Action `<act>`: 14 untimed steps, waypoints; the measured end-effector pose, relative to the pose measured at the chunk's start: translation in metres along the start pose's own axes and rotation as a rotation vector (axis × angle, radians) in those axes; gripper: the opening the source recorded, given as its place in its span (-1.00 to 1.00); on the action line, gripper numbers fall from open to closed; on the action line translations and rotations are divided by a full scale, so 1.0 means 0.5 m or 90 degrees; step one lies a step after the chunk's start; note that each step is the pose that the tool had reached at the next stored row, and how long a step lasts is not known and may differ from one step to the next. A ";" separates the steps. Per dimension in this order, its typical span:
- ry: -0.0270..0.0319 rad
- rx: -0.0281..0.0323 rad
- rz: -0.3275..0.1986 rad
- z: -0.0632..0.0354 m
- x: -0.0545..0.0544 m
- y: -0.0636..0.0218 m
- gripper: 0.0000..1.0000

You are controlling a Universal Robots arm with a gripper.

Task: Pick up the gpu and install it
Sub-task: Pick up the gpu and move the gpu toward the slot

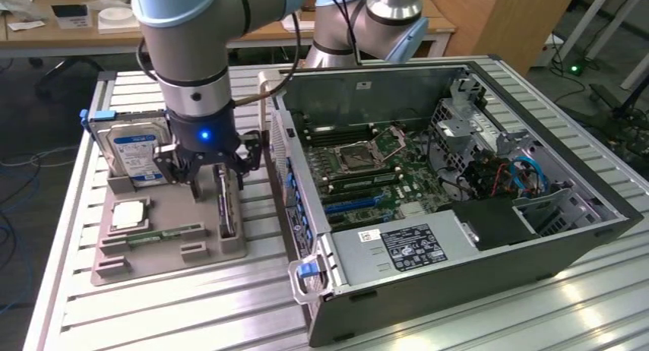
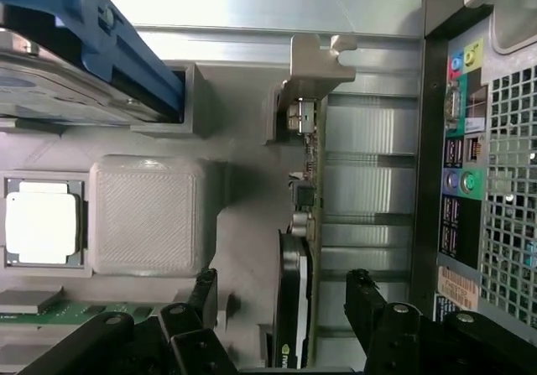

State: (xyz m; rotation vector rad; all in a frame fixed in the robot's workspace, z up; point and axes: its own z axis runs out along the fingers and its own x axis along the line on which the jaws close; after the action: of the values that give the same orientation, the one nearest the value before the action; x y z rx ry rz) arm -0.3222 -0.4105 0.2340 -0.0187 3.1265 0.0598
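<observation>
The gpu [image 1: 225, 208] stands on edge in a slot of the grey parts tray [image 1: 172, 254], its silver bracket [image 2: 315, 60] at the far end. My gripper [image 1: 218, 185] hangs right over it, open. In the wrist view the gpu [image 2: 300, 249] shows as a thin green board with a black cooler, and it runs between my two black fingers [image 2: 201, 295]. My gripper [image 2: 284, 295] straddles the card with a gap on each side and touches nothing. The open computer case [image 1: 446, 237] lies to the exterior view's right, motherboard [image 1: 370, 176] exposed.
On the tray also sit a silver hard drive [image 1: 135, 153] with a blue label, a CPU [image 1: 130, 214] and a narrow RAM stick [image 1: 167, 235]. The case's rear port panel [image 2: 466, 165] is close beside the gpu. The slatted metal table [image 1: 182, 313] carries everything.
</observation>
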 end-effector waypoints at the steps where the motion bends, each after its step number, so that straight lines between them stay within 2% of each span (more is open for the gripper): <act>1: 0.0000 0.0000 0.000 0.004 0.000 0.000 0.44; 12: 0.0000 0.0000 0.000 0.044 0.001 -0.001 0.44; 14: 0.0001 0.0001 0.000 0.046 0.001 -0.002 0.44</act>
State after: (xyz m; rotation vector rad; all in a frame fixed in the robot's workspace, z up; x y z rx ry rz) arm -0.3222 -0.4104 0.2111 -0.0189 3.1266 0.0596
